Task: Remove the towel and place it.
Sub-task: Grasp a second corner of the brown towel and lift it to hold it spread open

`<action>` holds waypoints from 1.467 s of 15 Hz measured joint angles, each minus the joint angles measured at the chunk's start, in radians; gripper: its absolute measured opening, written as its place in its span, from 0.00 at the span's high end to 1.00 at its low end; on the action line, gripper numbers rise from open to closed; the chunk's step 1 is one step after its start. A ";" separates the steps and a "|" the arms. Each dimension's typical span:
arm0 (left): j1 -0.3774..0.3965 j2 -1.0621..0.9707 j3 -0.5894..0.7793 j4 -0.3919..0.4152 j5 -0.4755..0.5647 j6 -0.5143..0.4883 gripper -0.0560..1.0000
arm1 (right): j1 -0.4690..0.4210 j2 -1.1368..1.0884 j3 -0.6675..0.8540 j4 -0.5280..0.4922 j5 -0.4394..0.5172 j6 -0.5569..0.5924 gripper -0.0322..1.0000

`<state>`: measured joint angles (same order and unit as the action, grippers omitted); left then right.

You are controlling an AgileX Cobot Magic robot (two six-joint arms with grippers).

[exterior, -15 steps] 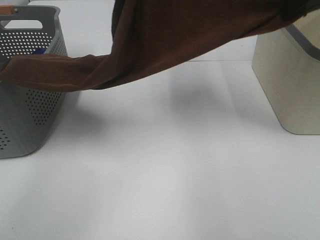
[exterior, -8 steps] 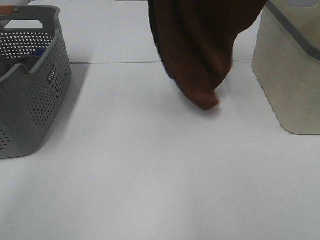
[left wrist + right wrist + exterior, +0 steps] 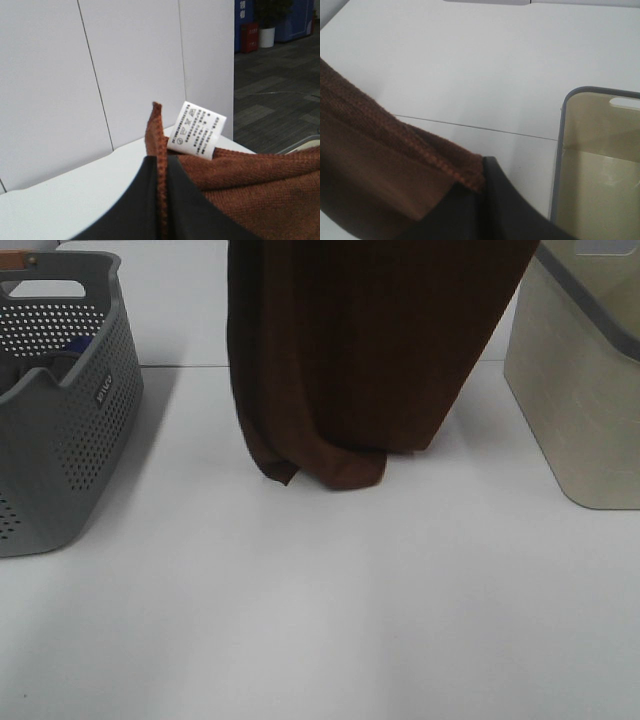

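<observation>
overhead, left end effector [image 3: 161,175] and right end effector [image 3: 484,186] clamp the towel [image 3: 350,360] hem above open table [image 3: 320,620].

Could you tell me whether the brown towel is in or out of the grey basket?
Out: the towel hangs apart from the grey basket, lower end at the table.

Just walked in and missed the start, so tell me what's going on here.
Both arms hold the brown towel up by its top hem: left gripper and right gripper are shut on it. It hangs between the grey basket and the beige basket, its lower end apparently bunched on the table.
</observation>
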<state>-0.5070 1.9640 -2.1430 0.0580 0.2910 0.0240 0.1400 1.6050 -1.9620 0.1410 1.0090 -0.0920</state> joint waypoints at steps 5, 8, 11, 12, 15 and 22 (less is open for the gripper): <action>0.100 0.170 0.002 0.004 -0.348 -0.002 0.93 | 0.003 0.186 0.000 0.003 -0.347 -0.078 0.97; 0.142 0.202 0.002 0.028 -0.688 -0.002 0.93 | 0.014 0.219 0.000 0.051 -0.650 -0.123 0.97; 0.161 0.204 -0.040 0.061 -0.806 -0.002 0.93 | 0.024 0.219 -0.036 0.108 -0.759 -0.189 0.97; 0.161 0.205 -0.061 0.066 -0.811 -0.002 0.93 | 0.025 0.218 -0.043 0.114 -0.759 -0.207 0.97; 0.163 0.206 -0.076 0.087 -0.522 -0.002 0.93 | 0.022 0.219 -0.048 0.109 -0.595 -0.229 0.97; 0.077 0.208 -0.076 0.052 0.401 -0.002 0.93 | 0.009 0.275 -0.048 0.071 -0.016 -0.194 0.97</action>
<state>-0.4300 2.1720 -2.2190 0.1100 0.6920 0.0220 0.1490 1.8800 -2.0100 0.2120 0.9930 -0.2860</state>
